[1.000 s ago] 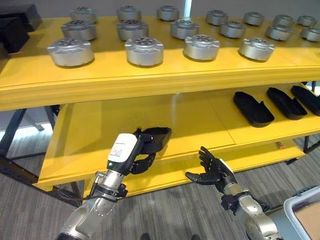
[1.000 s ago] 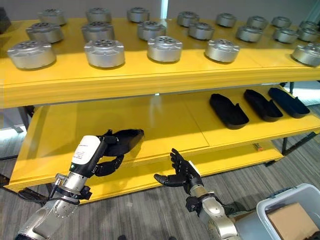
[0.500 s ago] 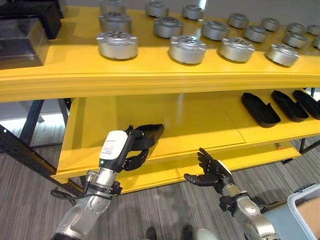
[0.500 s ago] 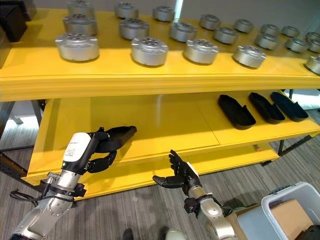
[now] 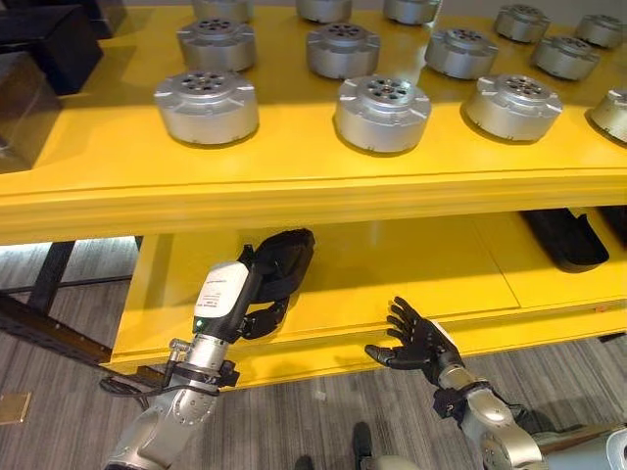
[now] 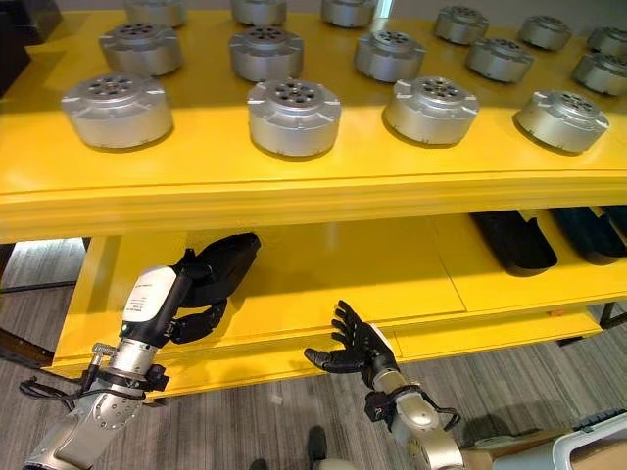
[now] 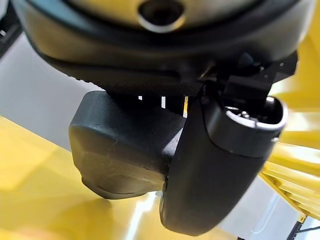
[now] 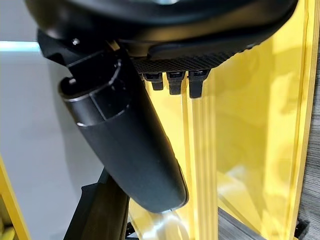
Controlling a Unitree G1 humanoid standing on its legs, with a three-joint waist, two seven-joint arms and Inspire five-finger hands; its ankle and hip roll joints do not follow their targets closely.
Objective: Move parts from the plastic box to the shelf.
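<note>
Grey striped carpet floor (image 5: 69,323) (dark frame legs (image 5: 49,279) standing on it).

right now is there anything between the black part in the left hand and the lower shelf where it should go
Nothing visible. The left hand holds the black part above the lower shelf, and the yellow surface just past it is bare. The other black parts lie far toward the robot's right. The right hand hangs open in front of the shelf's edge.
</note>
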